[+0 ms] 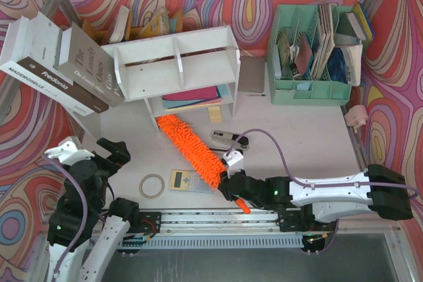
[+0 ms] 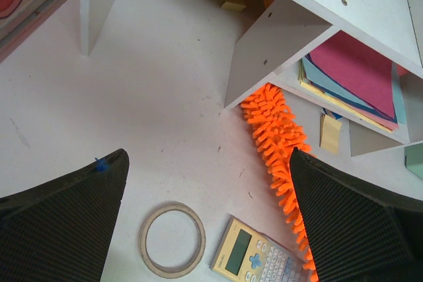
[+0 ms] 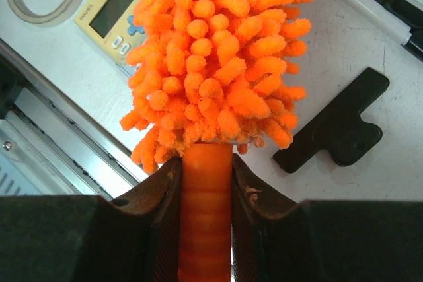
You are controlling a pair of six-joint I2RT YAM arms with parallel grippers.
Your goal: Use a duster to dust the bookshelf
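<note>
The white bookshelf (image 1: 175, 64) stands at the back centre, with coloured folders on its lower tier; its corner shows in the left wrist view (image 2: 291, 37). The orange fluffy duster (image 1: 192, 150) lies diagonally on the table from the shelf's foot toward the near edge. My right gripper (image 1: 232, 188) is shut on its ribbed orange handle (image 3: 206, 216), both fingers pressed against it, with the fluffy head (image 3: 218, 51) just ahead. My left gripper (image 1: 109, 153) hovers wide open at the near left, nothing between its fingers (image 2: 63, 222); the duster lies well off to its right.
A tape ring (image 1: 152, 185) and a calculator (image 1: 188, 181) lie near the front edge. A black stapler (image 1: 230, 140) sits right of the duster. A mint-green file organizer (image 1: 310, 57) stands at the back right, large books (image 1: 59, 64) lean at the back left.
</note>
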